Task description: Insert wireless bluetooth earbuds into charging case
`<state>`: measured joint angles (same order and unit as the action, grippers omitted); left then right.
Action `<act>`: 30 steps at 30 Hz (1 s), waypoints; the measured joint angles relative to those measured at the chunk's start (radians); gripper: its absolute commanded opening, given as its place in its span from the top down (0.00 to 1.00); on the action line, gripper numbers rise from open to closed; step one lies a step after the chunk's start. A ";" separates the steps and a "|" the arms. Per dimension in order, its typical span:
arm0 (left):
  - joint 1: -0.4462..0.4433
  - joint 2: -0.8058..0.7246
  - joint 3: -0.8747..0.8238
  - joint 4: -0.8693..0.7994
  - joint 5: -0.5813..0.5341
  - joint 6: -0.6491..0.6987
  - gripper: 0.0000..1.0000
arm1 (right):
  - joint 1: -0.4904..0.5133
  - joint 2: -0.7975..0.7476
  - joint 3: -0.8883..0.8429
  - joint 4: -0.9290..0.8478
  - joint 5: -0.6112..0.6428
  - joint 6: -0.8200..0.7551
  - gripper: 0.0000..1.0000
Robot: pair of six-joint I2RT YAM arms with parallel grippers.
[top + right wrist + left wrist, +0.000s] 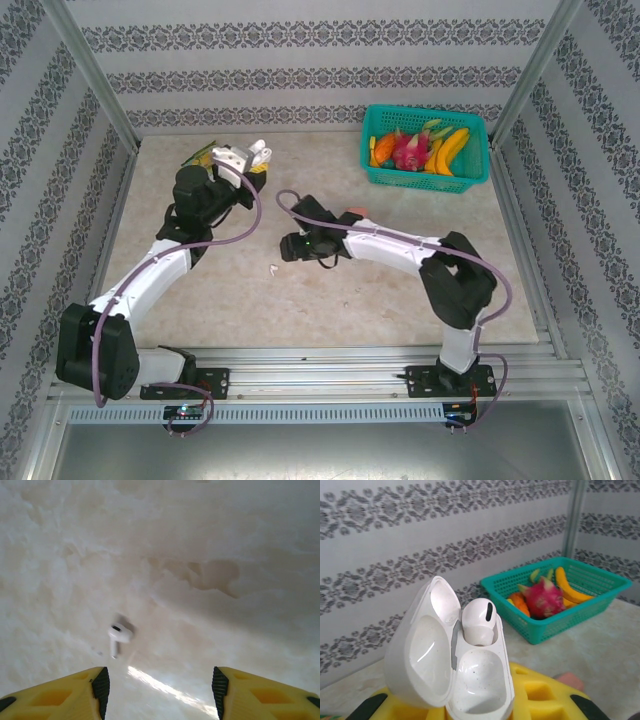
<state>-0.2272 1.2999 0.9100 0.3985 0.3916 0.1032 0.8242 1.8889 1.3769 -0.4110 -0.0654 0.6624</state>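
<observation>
The left gripper (238, 165) is raised over the far left part of the table (380, 300), its yellow fingers (547, 695) closed firmly on the base of a white charging case (435, 655). The case is held up with its lid swung open to the left. In the left wrist view one white earbud (479, 620) sits in the upper socket with its rounded head standing out of the case, while the lower socket beside it is bare. The right gripper (160, 685) hangs low over the middle of the table. Its jaws stand apart with nothing between them, and both yellow fingers with black pads (101, 685) frame the marbled surface. A second white earbud (118, 636) lies loose on the table ahead of that gripper, nearer its left finger than its right and touching neither. In the top view this earbud (271, 269) is just in front of the right gripper (287, 247) and well apart from the case. A green mesh basket (420, 178) stands at the far right of the table, holding a pink dragon fruit (543, 597), bananas (567, 587) and other fruit. A small coral-pink rounded thing (568, 681) shows low in the left wrist view, past the fingers, and what it is cannot be told.
</observation>
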 measured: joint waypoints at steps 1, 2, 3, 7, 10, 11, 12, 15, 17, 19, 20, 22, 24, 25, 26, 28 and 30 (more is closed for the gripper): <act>0.010 -0.002 0.000 0.006 -0.005 -0.005 1.00 | 0.007 0.020 0.031 -0.019 0.008 0.037 0.41; 0.021 -0.003 -0.001 0.011 -0.008 -0.008 1.00 | 0.015 0.042 0.066 -0.043 0.020 0.083 0.41; 0.028 -0.003 -0.002 0.014 -0.010 -0.011 1.00 | 0.022 0.061 0.097 -0.064 0.031 0.125 0.41; 0.056 -0.005 -0.017 0.041 -0.022 -0.031 1.00 | 0.047 0.145 0.225 -0.160 0.068 0.276 0.41; 0.076 -0.007 -0.030 0.052 -0.028 -0.042 1.00 | 0.069 0.229 0.352 -0.256 0.094 0.362 0.41; 0.083 -0.007 -0.033 0.055 -0.030 -0.045 1.00 | 0.077 0.254 0.391 -0.285 0.104 0.383 0.41; 0.091 -0.007 -0.035 0.061 -0.031 -0.053 1.00 | 0.086 0.282 0.435 -0.319 0.113 0.399 0.41; 0.108 -0.010 -0.043 0.080 -0.032 -0.068 1.00 | 0.111 0.348 0.541 -0.403 0.133 0.435 0.41; 0.117 -0.012 -0.050 0.092 -0.031 -0.079 1.00 | 0.123 0.380 0.586 -0.443 0.139 0.453 0.42; 0.124 -0.012 -0.055 0.105 -0.031 -0.087 1.00 | 0.130 0.398 0.602 -0.472 0.142 0.469 0.43; 0.128 -0.012 -0.057 0.112 -0.032 -0.092 1.00 | 0.134 0.407 0.606 -0.490 0.145 0.476 0.44; 0.137 -0.013 -0.062 0.123 -0.031 -0.103 1.00 | 0.137 0.425 0.614 -0.515 0.146 0.488 0.45; 0.144 -0.013 -0.065 0.130 -0.030 -0.113 1.00 | 0.138 0.449 0.627 -0.536 0.148 0.493 0.45; 0.145 -0.013 -0.067 0.134 -0.031 -0.116 1.00 | 0.138 0.459 0.634 -0.546 0.148 0.494 0.46; 0.149 -0.013 -0.067 0.137 -0.030 -0.120 1.00 | 0.138 0.468 0.644 -0.555 0.148 0.494 0.46; 0.151 -0.013 -0.070 0.150 -0.031 -0.128 1.00 | 0.139 0.486 0.667 -0.570 0.149 0.494 0.46; 0.154 -0.013 -0.077 0.165 -0.030 -0.135 1.00 | 0.141 0.501 0.696 -0.582 0.152 0.494 0.46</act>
<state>-0.0731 1.2873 0.8333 0.5632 0.3614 -0.0315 0.9649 2.3901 2.0731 -0.9928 0.0868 1.1568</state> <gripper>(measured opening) 0.245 0.543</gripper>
